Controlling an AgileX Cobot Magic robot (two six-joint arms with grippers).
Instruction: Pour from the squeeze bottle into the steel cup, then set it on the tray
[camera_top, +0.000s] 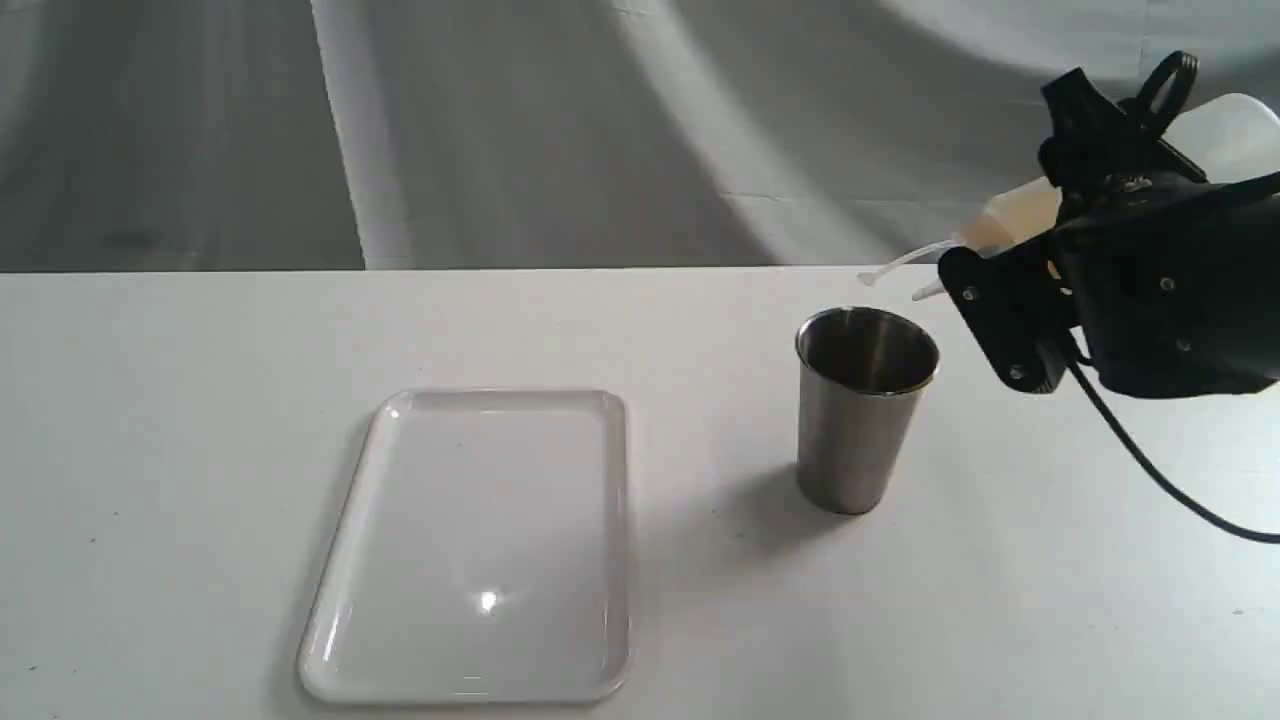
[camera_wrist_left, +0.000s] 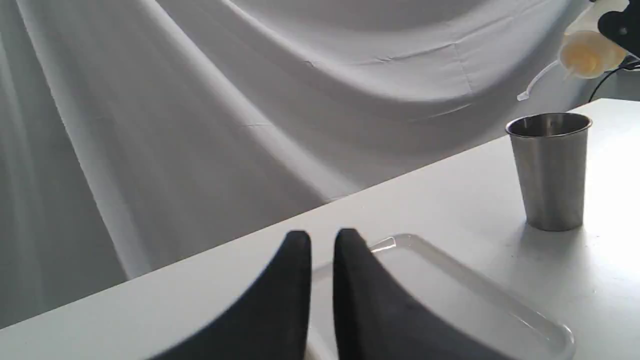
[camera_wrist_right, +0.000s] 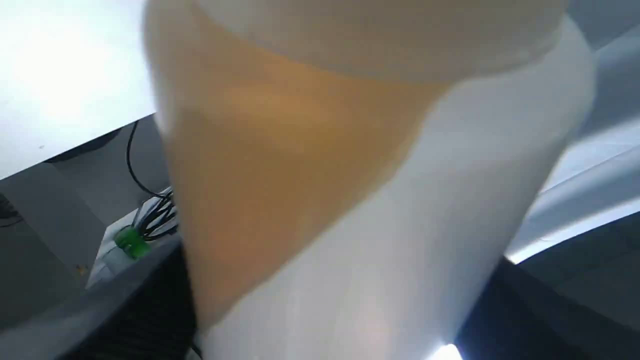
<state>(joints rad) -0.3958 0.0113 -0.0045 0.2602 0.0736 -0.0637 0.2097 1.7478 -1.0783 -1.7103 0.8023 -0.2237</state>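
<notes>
The steel cup (camera_top: 864, 405) stands upright on the white table, right of centre, also seen in the left wrist view as the cup (camera_wrist_left: 550, 170). Above and to its right my right gripper (camera_top: 1100, 190) is shut on the squeeze bottle (camera_top: 1020, 215), which is tipped with its nozzle pointing down-left, just right of the cup's rim; the cap strap dangles left. The bottle (camera_wrist_right: 350, 190) fills the right wrist view, amber liquid inside. The white tray (camera_top: 480, 545) lies flat left of the cup. My left gripper (camera_wrist_left: 322, 237) is held level, out of the exterior view, its fingers nearly together with nothing between them.
A grey cloth backdrop (camera_top: 600, 130) hangs behind the table's far edge. A black cable (camera_top: 1150, 470) trails from the right arm over the table's right side. Cables and a green part (camera_wrist_right: 130, 240) lie below the table edge.
</notes>
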